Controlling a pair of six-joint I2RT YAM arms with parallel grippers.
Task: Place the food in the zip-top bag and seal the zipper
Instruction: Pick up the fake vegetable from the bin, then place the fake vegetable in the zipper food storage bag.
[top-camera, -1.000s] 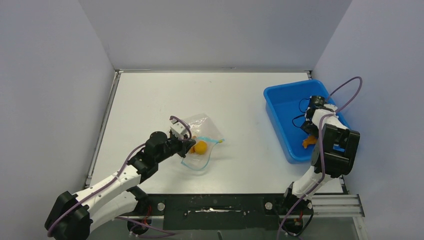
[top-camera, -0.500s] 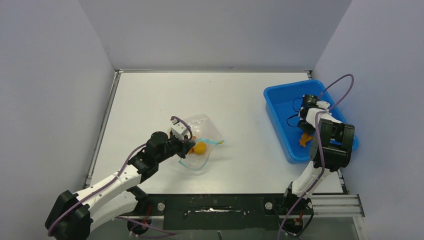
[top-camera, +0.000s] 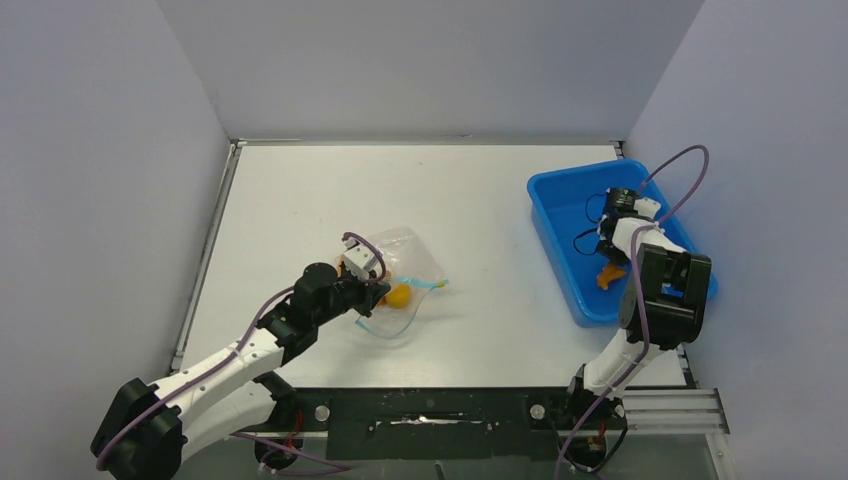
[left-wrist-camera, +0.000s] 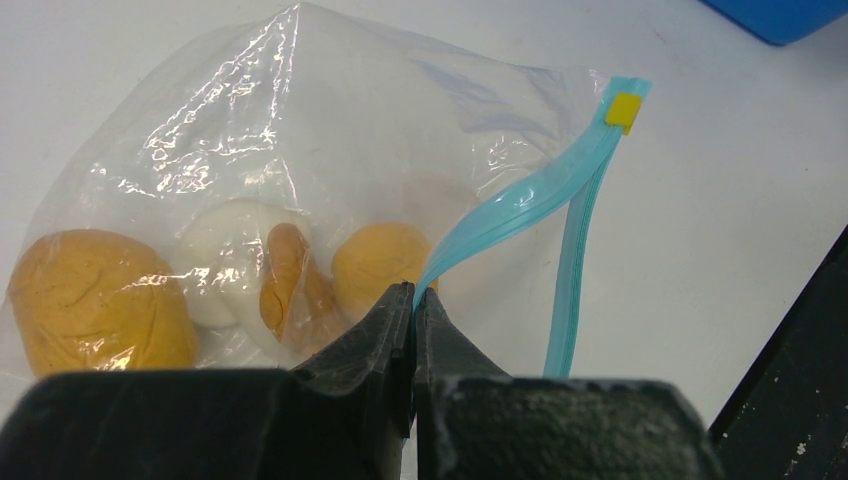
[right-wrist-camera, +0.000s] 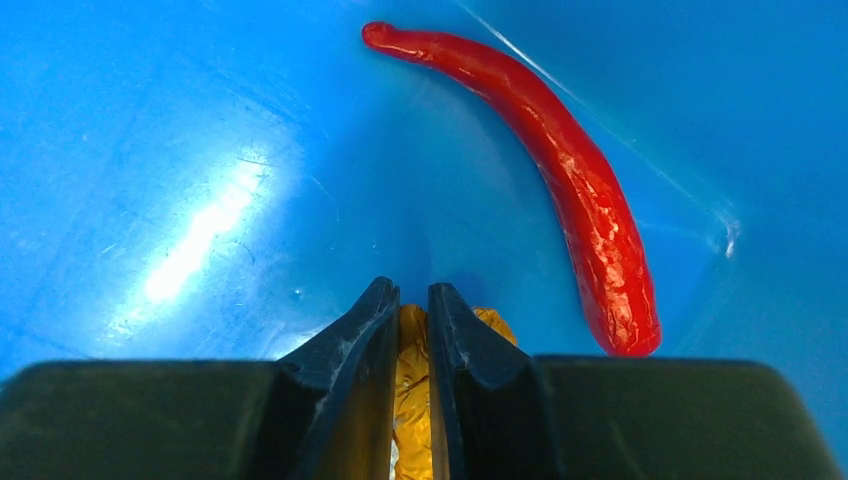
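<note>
Two pinches: bag (left-wrist-camera: 330, 130) and tray (right-wrist-camera: 150, 150).
The left gripper (left-wrist-camera: 413, 305) clamps the bag's zipper (left-wrist-camera: 520, 200) on the table (top-camera: 500, 200); the right gripper (right-wrist-camera: 412, 310) nips an orange piece (right-wrist-camera: 410, 380) in the tray, chili (right-wrist-camera: 560, 170) just beyond.

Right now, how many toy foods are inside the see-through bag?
4: a big orange ball at the left, a white lump, a slim orange piece against it, a smaller orange ball by the jaws. More may hide.
</note>
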